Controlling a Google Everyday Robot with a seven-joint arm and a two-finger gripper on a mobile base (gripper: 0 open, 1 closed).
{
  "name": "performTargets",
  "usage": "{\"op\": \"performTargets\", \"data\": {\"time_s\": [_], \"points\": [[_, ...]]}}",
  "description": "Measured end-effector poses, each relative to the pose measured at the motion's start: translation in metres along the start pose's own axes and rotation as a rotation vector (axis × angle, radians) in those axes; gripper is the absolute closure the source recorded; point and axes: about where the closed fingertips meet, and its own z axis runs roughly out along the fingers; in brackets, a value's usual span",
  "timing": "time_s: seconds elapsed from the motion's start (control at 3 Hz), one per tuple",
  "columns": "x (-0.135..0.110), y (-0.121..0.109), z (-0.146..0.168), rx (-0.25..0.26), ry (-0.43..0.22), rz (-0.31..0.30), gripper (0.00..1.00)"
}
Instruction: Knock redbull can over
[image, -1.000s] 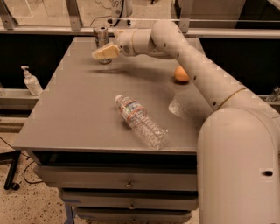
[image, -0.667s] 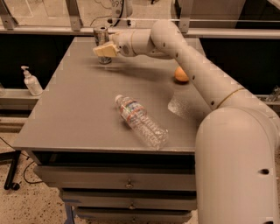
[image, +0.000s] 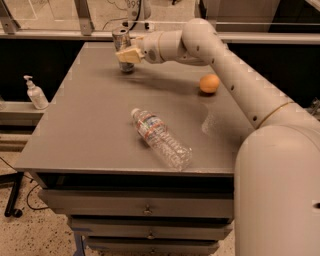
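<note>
The redbull can (image: 121, 39) stands at the back of the grey table (image: 90, 125), a little left of centre, silver top up and leaning a little. My gripper (image: 128, 55) is right against the can's middle and hides part of its body. The can's base (image: 127, 67) shows below the gripper. My white arm (image: 225, 65) reaches in from the right across the back of the table.
A clear plastic water bottle (image: 161, 138) with a red-and-white label lies on its side at mid table. An orange (image: 209, 83) sits at the right. A hand sanitizer bottle (image: 35, 93) stands on a ledge to the left. A rail runs behind the table.
My gripper has shifted slightly to the right at the can. The can's top now shows a little further right. The bottle and the orange have not moved.
</note>
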Motion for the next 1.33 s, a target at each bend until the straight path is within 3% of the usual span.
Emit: {"op": "performTargets", "data": {"time_s": [0.33, 0.67, 1.33], "points": [[-0.017, -0.006, -0.029, -0.008, 0.060, -0.071, 1.00], [-0.035, -0.004, -0.059, -0.041, 0.188, -0.161, 1.00], [-0.011, 0.028, -0.119, -0.166, 0.568, -0.289, 1.00]]}}
